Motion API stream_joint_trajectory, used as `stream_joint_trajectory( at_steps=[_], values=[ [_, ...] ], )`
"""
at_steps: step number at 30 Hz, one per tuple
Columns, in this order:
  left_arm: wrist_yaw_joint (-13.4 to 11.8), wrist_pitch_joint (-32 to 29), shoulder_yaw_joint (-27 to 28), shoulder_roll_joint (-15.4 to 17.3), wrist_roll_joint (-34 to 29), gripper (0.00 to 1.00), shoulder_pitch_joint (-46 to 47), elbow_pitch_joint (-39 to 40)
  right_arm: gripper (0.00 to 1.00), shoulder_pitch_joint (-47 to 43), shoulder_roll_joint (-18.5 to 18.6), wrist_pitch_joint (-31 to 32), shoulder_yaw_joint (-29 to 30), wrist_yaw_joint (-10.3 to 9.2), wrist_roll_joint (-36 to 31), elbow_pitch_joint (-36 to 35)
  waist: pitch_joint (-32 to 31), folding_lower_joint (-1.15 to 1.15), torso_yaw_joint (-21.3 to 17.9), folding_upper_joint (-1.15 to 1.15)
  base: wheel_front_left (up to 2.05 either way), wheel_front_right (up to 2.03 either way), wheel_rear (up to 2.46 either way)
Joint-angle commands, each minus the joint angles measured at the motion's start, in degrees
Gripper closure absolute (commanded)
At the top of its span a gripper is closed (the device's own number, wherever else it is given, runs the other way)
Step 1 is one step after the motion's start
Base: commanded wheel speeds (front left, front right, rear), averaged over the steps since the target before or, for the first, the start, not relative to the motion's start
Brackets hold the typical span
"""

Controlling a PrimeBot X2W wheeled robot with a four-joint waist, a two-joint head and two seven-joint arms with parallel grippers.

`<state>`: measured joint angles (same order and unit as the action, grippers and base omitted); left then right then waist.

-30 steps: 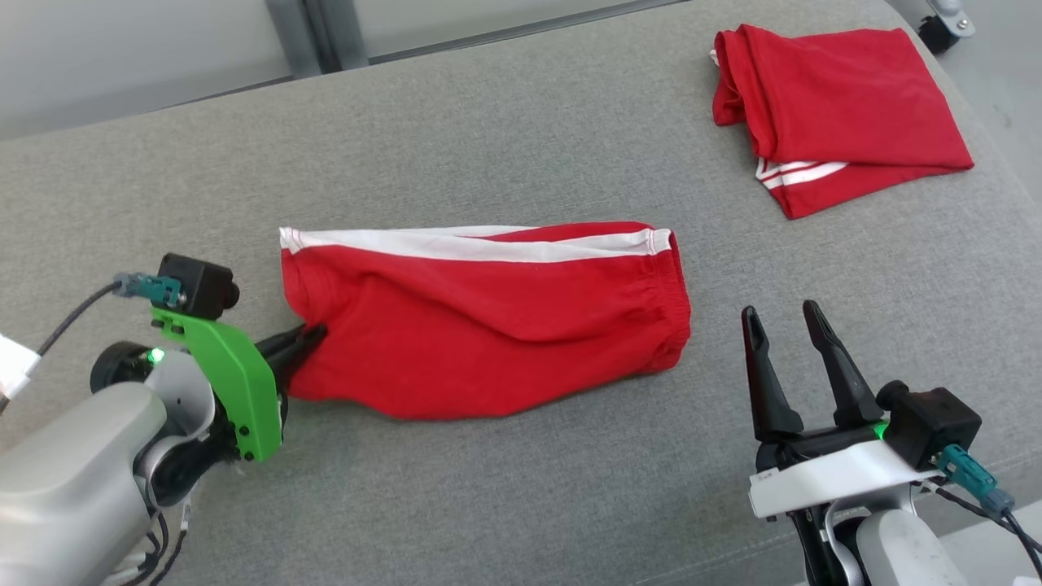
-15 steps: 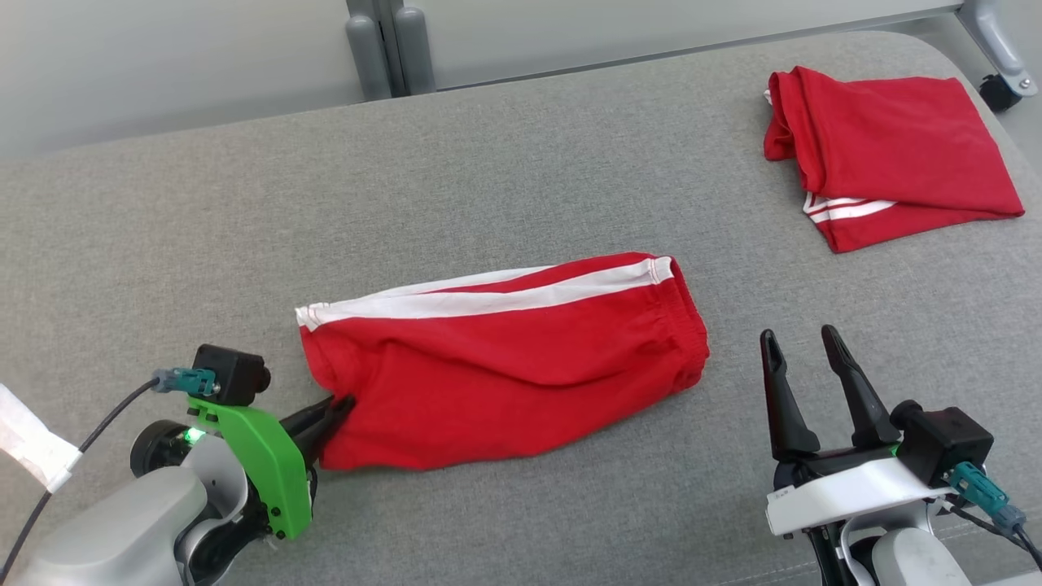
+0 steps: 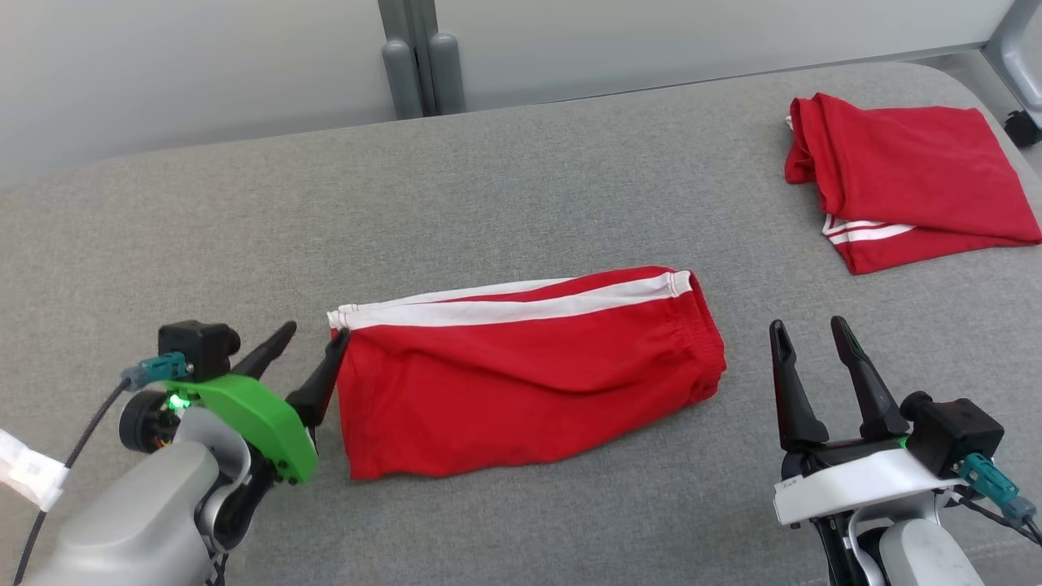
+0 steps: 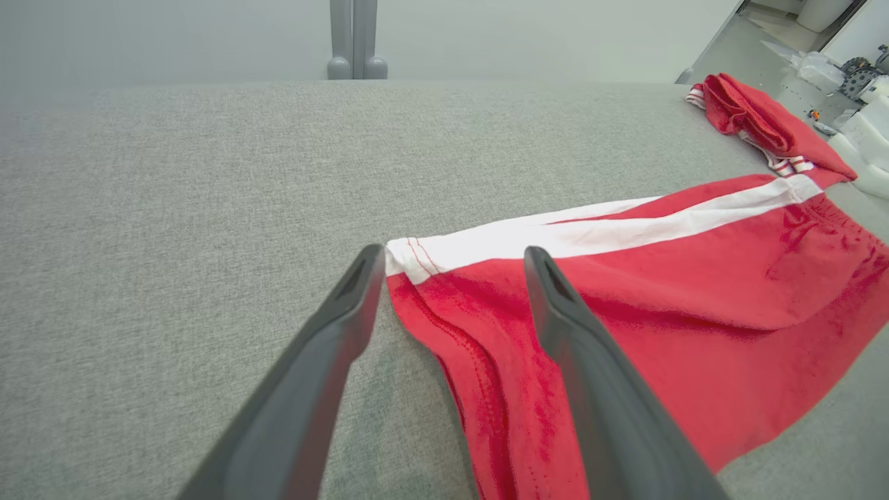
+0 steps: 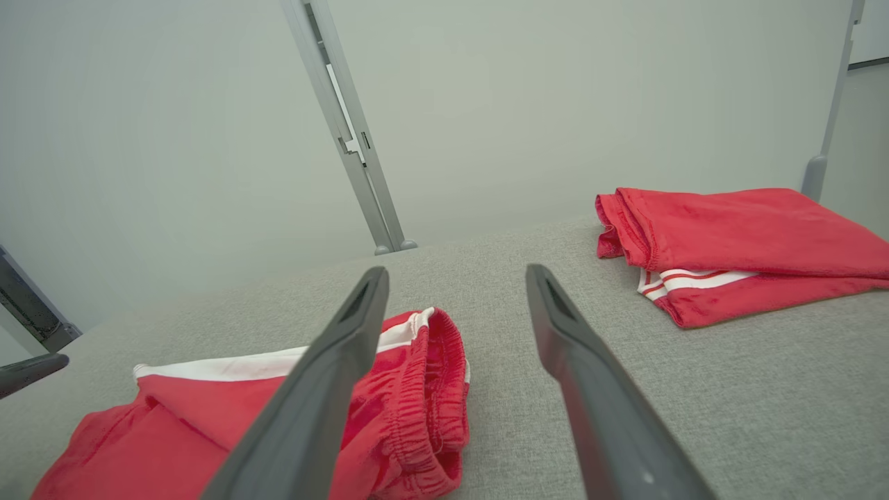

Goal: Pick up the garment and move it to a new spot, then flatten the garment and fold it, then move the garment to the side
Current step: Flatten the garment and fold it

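Left hand point(image 3: 313, 334) point(image 4: 453, 255) is open wide and holds nothing. It sits at the left end of the red shorts point(image 3: 529, 374). One finger point(image 4: 312, 389) is over the bare grey surface point(image 3: 521, 187). The other finger point(image 4: 590, 389) is over the red cloth. The corner of the white stripe point(image 3: 521, 304) lies between the two tips. I cannot tell if the fingers touch the cloth.

The red shorts lie in the middle of the surface. They are long from left to right, with the white stripe along the far edge and the stretchy waist at the right end. They have a few soft wrinkles.

Right hand point(image 3: 807, 324) point(image 5: 456, 272) is open wide too and holds nothing. It hangs just to the right of the waist end, near it but apart.

Far off at the back right lies another red garment point(image 3: 912, 179). It is folded up, with thin white stripes at its edge. Two grey posts point(image 3: 423, 65) stand behind the surface.
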<state>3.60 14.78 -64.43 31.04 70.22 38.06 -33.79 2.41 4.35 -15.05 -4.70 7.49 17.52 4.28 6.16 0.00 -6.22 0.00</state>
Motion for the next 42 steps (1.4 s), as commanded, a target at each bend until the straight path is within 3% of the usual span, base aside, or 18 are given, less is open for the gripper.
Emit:
stream_joint_trajectory(
  at_steps=[1, 8, 17, 21, 30, 42],
  values=[
    [-0.80, 0.48, 3.46, -0.76, -2.19, 0.00, -0.94, 0.13, 0.00, 0.34, 0.09, -0.15, 0.22, -0.02, -0.13, -0.01, -0.38, 0.00, 0.63, 0.00, 0.00, 0.00, 0.00],
    [-1.75, 0.35, 22.38, -5.43, -13.86, 0.00, -8.81, 2.93, 0.00, 0.87, -0.19, -0.15, 0.67, -0.02, 0.15, 0.20, -1.33, 0.00, 1.86, 0.00, 0.00, 0.00, 0.00],
    [-2.97, 0.36, 43.92, -12.22, -34.19, 0.00, -19.79, 12.29, 0.00, 0.14, -0.48, -0.15, 1.33, -0.02, -0.52, 0.44, -2.70, 0.00, 3.41, 0.00, 0.00, 0.00, 0.00],
    [-2.45, 0.37, 49.11, -14.35, -41.60, 0.00, -24.20, 15.46, 0.00, -0.82, -0.61, -0.15, 1.48, -0.02, -0.85, 0.52, -3.58, 0.00, 3.91, 0.00, 0.00, 0.00, 0.00],
    [-1.13, 0.31, 58.54, -18.86, -47.47, 0.00, -33.62, 19.44, 0.00, -3.17, 0.43, -0.15, 0.79, -0.02, -2.63, 1.00, -5.83, 0.00, 4.33, 0.00, 0.00, 0.00, 0.00],
    [-0.48, 0.32, 62.97, -19.38, -53.03, 0.00, -41.12, 24.05, 0.00, -6.44, 1.41, 0.90, 2.11, -0.03, -4.38, -0.03, -7.67, 0.00, 5.23, 0.00, 0.00, 0.00, 0.00]
  ],
)
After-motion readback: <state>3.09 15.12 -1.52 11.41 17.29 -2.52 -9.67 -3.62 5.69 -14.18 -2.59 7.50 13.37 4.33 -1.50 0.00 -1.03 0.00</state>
